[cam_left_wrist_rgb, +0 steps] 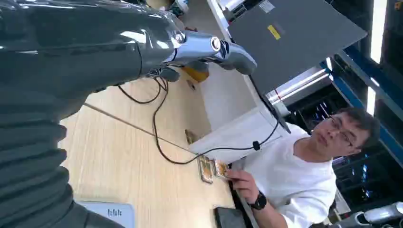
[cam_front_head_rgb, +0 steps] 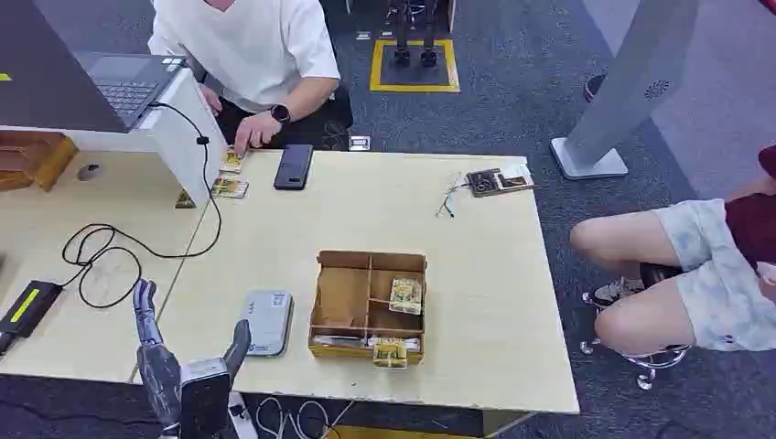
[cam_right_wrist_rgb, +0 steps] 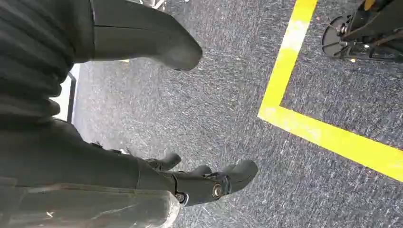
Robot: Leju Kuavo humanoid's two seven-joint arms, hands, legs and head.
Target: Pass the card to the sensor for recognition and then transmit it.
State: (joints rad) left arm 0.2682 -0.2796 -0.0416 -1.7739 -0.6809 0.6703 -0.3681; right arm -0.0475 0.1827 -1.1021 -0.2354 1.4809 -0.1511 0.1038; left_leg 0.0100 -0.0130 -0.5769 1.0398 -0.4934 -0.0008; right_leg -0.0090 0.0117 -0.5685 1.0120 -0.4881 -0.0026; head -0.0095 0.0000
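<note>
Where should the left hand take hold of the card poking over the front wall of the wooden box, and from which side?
Probably by its top edge, from above and the robot's side. The card leans over the near wall of the wooden box, so that edge is free. The left hand hangs open left of the grey sensor.

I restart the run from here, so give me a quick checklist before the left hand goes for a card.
1. Left hand free: ok, fingers apart, holding nothing.
2. Right hand free: ok, hanging over the carpet, holding nothing.
3. Cards in box: ok, one card lies in a right compartment.
4. Sensor unobstructed: ok, nothing on it, left of the box.
5. Person's hand clear of the box: ok, at the far edge.
6. Card face up: cannot tell.
</note>
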